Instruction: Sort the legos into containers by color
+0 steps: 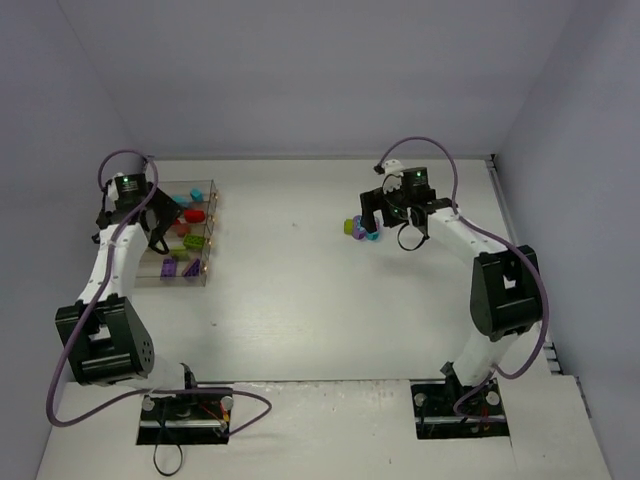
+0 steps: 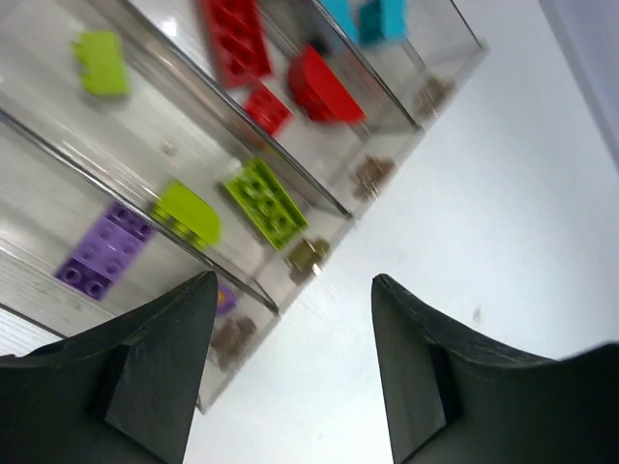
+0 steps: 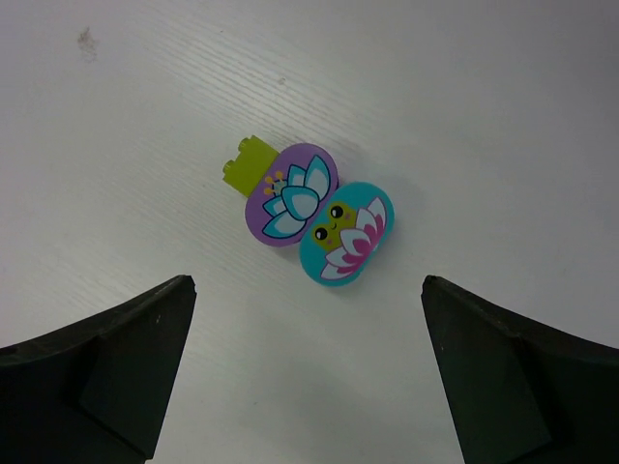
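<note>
While the left gripper [image 2: 290,288] hangs over the row of four clear plastic rectangular containers [image 2: 382,169], its dark fingers [image 2: 160,372] stand spread with nothing between them. In the gap show only the row's near corner and bare white table [image 2: 503,242]. Beyond the fingertips the compartments run in order: cyan studded bricks [image 2: 372,19] farthest, then red bricks [image 2: 237,39], then lime green bricks [image 2: 266,198]. Nearest is a flat purple brick [image 2: 102,251], just past the finger on the left of that wrist view. No brick touches either finger.

Across the table, well apart from the containers, the right gripper [image 3: 308,290] has its fingers [image 3: 503,372] spread wide and holds nothing. Three loose pieces lie on the table ahead of the tips, roughly centred between them and clear of both. They are a purple oval piece printed with a lotus [image 3: 290,193], a cyan oval piece printed with a frog [image 3: 346,230] touching it, and a small lime green studded brick [image 3: 247,164] tucked partly under the purple one. From above, this cluster sits just beside the right gripper [image 1: 400,215], toward the left arm's side.
</note>
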Robot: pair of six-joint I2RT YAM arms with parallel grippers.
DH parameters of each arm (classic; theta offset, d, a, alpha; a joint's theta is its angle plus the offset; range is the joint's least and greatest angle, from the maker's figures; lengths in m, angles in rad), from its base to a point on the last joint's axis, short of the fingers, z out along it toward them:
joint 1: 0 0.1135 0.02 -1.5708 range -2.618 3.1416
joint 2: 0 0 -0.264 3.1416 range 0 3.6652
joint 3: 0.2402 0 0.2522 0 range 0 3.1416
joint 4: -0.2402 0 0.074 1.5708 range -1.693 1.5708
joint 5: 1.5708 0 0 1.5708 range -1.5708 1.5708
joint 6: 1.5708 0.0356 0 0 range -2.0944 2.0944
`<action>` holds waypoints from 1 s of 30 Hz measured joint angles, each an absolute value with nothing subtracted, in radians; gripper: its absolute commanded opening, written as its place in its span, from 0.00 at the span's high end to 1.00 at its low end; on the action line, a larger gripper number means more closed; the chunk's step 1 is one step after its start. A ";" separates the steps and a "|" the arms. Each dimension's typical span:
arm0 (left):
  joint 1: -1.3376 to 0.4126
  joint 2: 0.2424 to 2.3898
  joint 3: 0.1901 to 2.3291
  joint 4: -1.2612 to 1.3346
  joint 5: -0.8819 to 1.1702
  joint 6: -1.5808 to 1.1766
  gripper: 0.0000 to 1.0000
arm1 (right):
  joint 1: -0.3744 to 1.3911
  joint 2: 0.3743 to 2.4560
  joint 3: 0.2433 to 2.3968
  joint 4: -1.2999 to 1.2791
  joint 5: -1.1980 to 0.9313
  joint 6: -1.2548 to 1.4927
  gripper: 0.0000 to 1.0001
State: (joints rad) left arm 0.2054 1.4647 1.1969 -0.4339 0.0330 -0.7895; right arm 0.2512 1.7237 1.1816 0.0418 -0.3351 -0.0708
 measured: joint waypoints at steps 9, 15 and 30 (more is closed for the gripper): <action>-0.039 1.393 1.197 -0.526 0.115 -0.679 0.42 | 0.228 1.898 1.397 -0.145 -0.510 -0.540 0.00; -0.058 1.316 1.188 -0.569 0.154 -0.636 0.42 | 0.223 1.985 1.505 -0.284 -0.509 -0.759 0.00; -0.071 1.256 1.133 -0.629 0.168 -0.609 0.42 | 0.261 2.144 1.576 -0.340 -0.480 -0.895 0.00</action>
State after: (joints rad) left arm -0.0711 1.2564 1.1332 -0.6289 0.1680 -0.6090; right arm 0.2607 2.1445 1.5757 -0.3405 -0.4805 -0.8951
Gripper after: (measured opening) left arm 0.584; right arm 0.999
